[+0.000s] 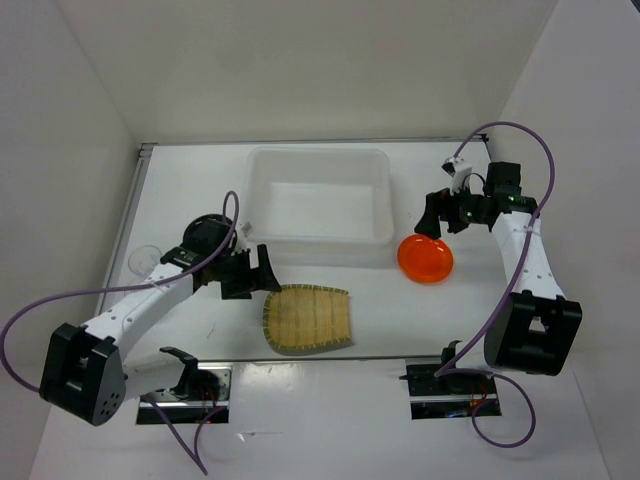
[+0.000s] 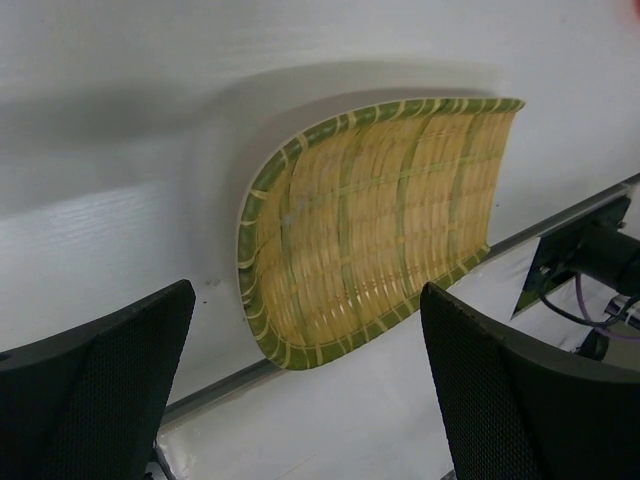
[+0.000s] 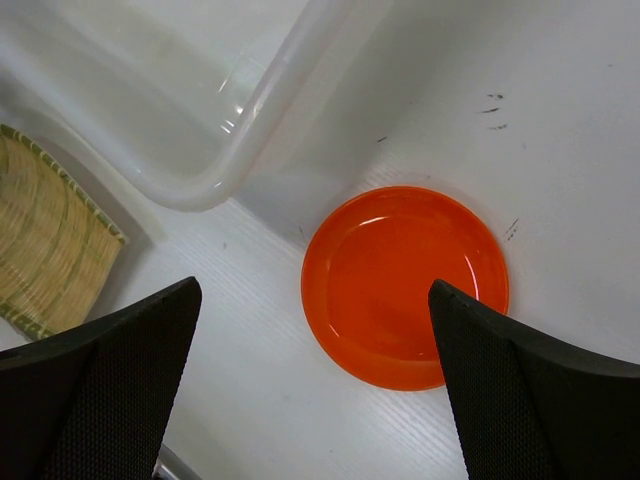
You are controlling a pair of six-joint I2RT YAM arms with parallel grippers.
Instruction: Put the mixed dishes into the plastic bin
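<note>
The big plastic bin (image 1: 320, 242) sits at the back of the table (image 1: 190, 175). The bamboo tray (image 1: 308, 318) lies flat in front of it, close to the near edge. The orange plate (image 1: 425, 258) lies just beside the bin's front right corner. The glass cup (image 1: 143, 260) stands far to the left. The black plate (image 1: 205, 230) is near the cup, half hidden under the left arm.

The left gripper (image 2: 307, 290) hangs by the tray's round end, fingers wide apart, holding nothing. The right gripper (image 3: 315, 290) hangs over the orange plate, also wide apart and holding nothing.

Only the top view shows the cup and the black plate. The right wrist view shows the bin's corner and the plate apart.
</note>
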